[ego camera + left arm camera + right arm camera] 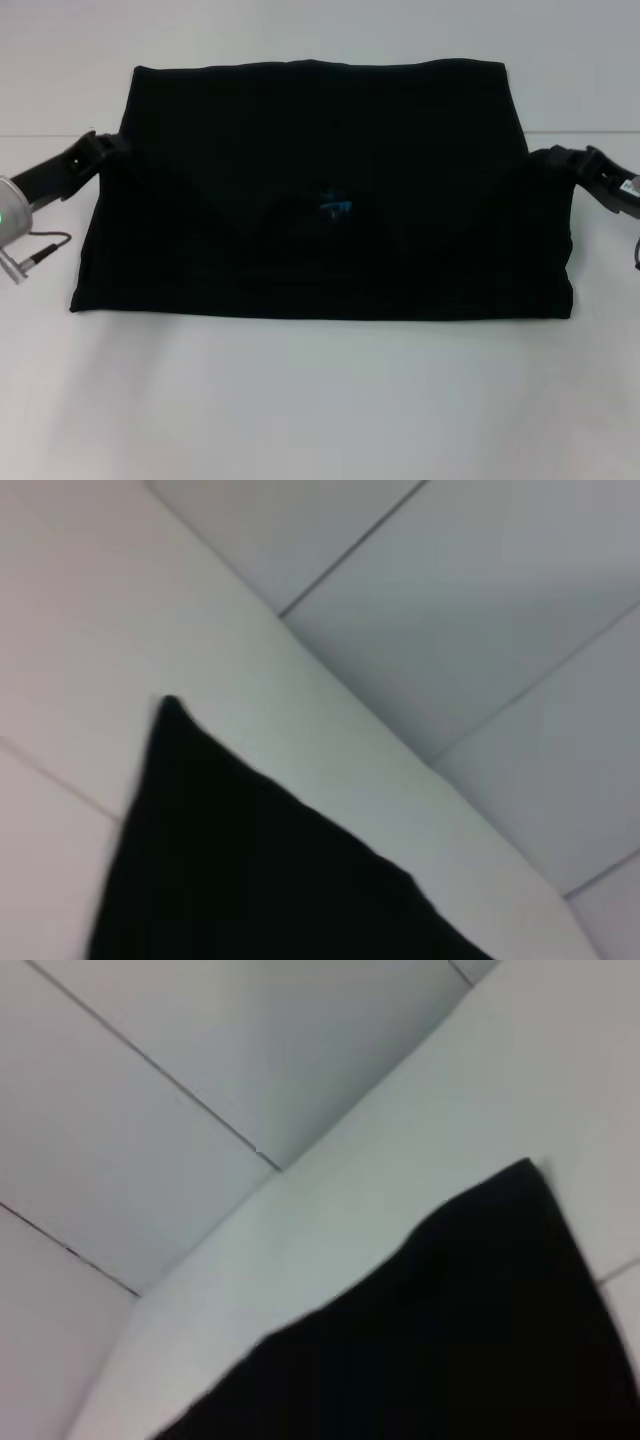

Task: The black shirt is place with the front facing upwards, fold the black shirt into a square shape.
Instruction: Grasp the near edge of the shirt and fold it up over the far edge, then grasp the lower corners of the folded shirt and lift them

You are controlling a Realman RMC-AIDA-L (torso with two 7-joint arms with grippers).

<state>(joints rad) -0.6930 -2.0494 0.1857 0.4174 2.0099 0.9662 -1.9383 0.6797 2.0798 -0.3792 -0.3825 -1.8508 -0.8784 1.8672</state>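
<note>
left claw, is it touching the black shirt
Touching: in the head view the left claw meets the black shirt's left edge with no gap.

The black shirt [320, 190] lies spread across the middle of the worktop [320, 400]. The left tool [100, 145] sits at its left edge and the right tool [560, 160] at its right edge, each seemingly touching the cloth.
</note>
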